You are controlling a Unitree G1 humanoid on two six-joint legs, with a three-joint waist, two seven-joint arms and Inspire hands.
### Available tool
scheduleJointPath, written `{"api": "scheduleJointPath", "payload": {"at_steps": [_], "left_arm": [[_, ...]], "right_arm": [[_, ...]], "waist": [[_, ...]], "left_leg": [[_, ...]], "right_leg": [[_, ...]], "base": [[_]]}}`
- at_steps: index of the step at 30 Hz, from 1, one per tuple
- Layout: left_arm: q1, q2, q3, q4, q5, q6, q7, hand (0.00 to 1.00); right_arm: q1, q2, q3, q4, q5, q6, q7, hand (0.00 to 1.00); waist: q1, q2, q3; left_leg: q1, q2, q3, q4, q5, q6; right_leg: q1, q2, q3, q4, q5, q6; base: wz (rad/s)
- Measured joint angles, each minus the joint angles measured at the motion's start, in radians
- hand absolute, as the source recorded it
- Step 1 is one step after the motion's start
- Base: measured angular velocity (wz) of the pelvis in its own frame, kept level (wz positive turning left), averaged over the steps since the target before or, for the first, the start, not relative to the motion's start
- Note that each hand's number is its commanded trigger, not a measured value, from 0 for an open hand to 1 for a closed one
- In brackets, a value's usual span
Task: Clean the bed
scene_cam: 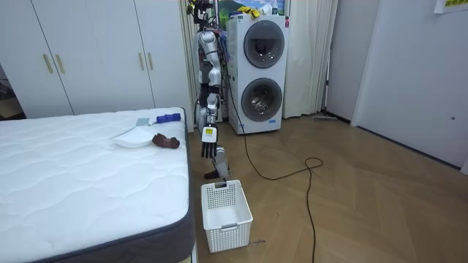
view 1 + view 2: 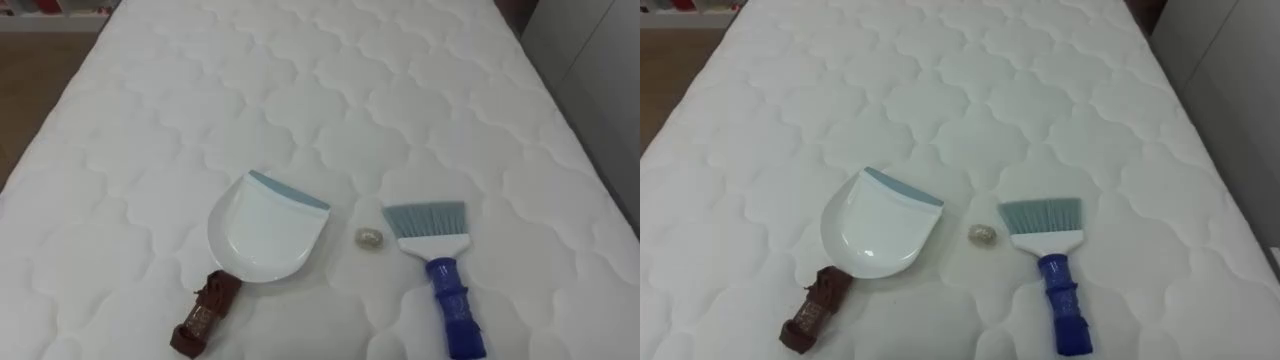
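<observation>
Left eye view cuts off the handle end of the blue plastic brush [image 2: 437, 250]; a small crumpled wad [image 2: 369, 238] lies between it and the brown-handled white dustpan [image 2: 262, 232] on the white quilted bed [image 2: 320, 90]. Beside the bed, the robot's left hand [image 1: 208, 150] hangs with its fingers relaxed and empty.

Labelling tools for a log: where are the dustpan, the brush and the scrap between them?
dustpan [image 2: 262, 230], left eye view, middle of its white pan.
brush [image 2: 432, 247], left eye view, white base under the bristles.
scrap [image 2: 368, 238], left eye view, its centre.

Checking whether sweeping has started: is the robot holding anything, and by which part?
Nothing is held. The dustpan and brush lie free on the mattress; the left hand hangs open beside it.
</observation>
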Motion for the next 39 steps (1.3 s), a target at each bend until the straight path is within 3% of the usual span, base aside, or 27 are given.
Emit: {"api": "scheduleJointPath", "payload": {"at_steps": [20, 31, 32, 34, 37, 39], "left_arm": [[0.002, -0.005, 0.003, -0.012, 0.001, -0.003, 0.001, 0.0], [-0.005, 0.0, 0.008, -0.013, 0.004, -0.064, 0.131, 0.0], [-0.009, 0.002, 0.008, -0.014, 0.004, -0.071, 0.145, 0.0], [-0.018, 0.004, 0.022, -0.014, 0.003, -0.09, 0.166, 0.0], [-0.024, 0.004, 0.039, -0.079, -0.002, -0.104, 0.211, 0.0], [-0.024, 0.008, 0.041, -0.146, -0.004, -0.149, 0.262, 0.0]], "right_arm": [[-0.002, 0.001, 0.0, -0.007, 0.027, -0.006, -0.02, 0.0], [-0.001, 0.003, 0.006, -0.023, 0.139, -0.042, -0.042, 0.0], [-0.002, 0.003, 0.011, -0.023, 0.15, -0.048, -0.042, 0.0], [-0.002, 0.004, 0.012, -0.023, 0.154, -0.061, -0.042, 0.0], [-0.004, 0.008, 0.012, -0.022, 0.185, -0.087, -0.047, 0.0], [-0.004, 0.012, 0.012, -0.022, 0.201, -0.103, -0.048, 0.0]], "waist": [[0.006, -0.007, -0.0039], [0.006, -0.028, 0.0046], [0.006, -0.027, 0.0004], [0.007, -0.029, 0.0009], [0.005, -0.03, 0.0007], [0.006, -0.028, 0.0007]], "left_leg": [[-0.005, 0.0, -0.001, 0.0, 0.0, 0.0], [0.009, -0.001, -0.003, -0.001, 0.0, 0.0], [0.009, -0.002, -0.005, -0.002, 0.0, 0.0], [0.008, -0.001, -0.009, -0.002, 0.0, 0.0], [0.006, 0.0, -0.012, -0.001, 0.0, 0.0], [0.0, -0.002, -0.011, 0.0, 0.0, 0.0]], "right_leg": [[0.005, 0.001, 0.007, -0.001, 0.002, 0.003], [0.016, 0.001, 0.001, -0.005, 0.002, 0.002], [0.017, 0.001, 0.0, -0.007, 0.002, 0.002], [0.017, 0.002, -0.001, -0.006, 0.002, 0.002], [0.017, 0.002, -0.007, -0.017, 0.008, 0.001], [0.016, 0.003, -0.013, -0.019, 0.011, 0.001]], "base": [[0.0], [0.01], [0.0], [0.04], [0.02], [0.0]]}}
